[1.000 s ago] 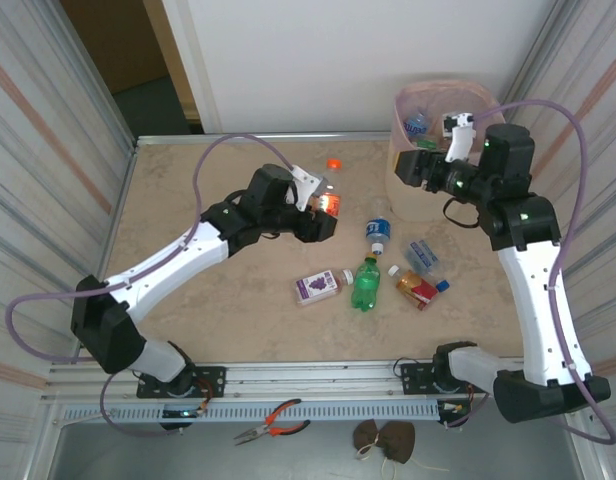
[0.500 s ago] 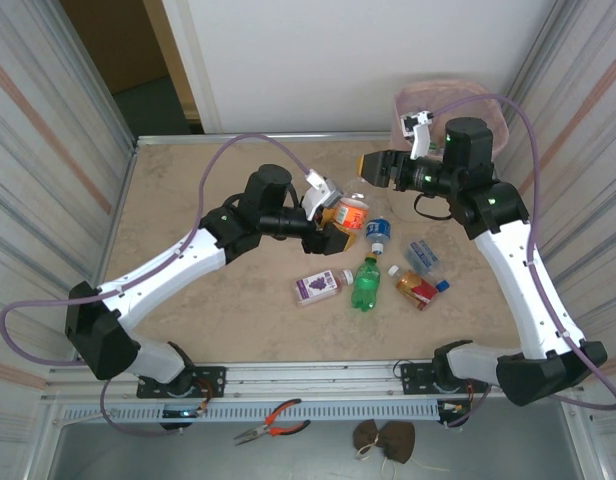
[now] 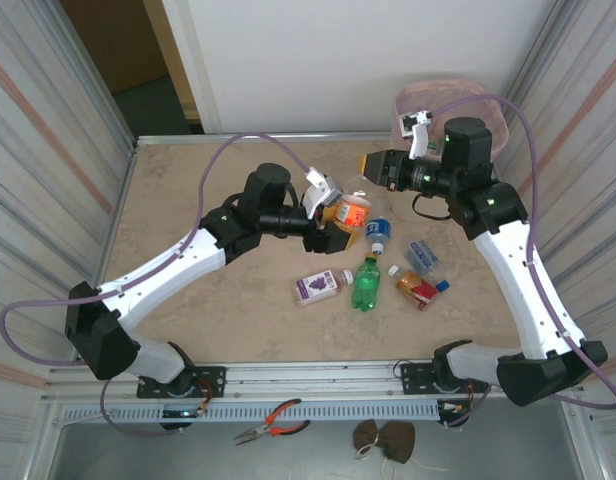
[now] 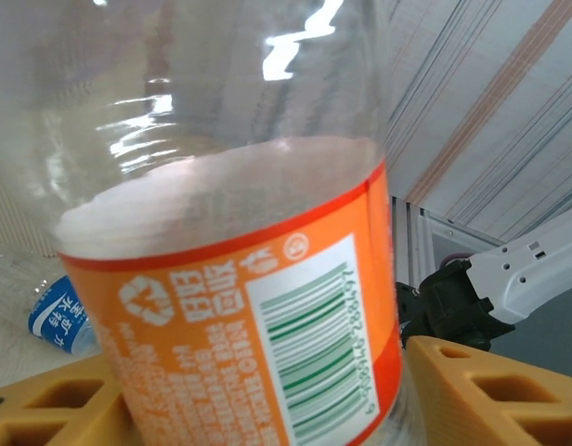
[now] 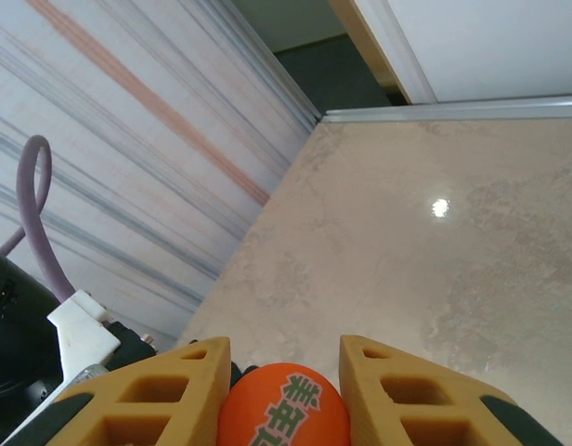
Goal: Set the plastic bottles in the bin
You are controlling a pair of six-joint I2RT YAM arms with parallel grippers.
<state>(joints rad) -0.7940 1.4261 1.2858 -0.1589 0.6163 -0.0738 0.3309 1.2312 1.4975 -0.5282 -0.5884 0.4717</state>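
On the table [image 3: 238, 320], the bin [image 3: 443, 92] stands at the far right corner, just behind the right arm and well apart from the left one. Between the arms hangs an orange-labelled bottle [image 3: 353, 212]. Its long axis runs from the left pincer [image 3: 336, 216], whose fingers sit against both sides of the label, up to the right pincer [image 3: 373, 162], closed narrow on the orange cap [image 5: 284, 409] (cap end bin-ward). The right arm, being nearer, looks the likely carrier.
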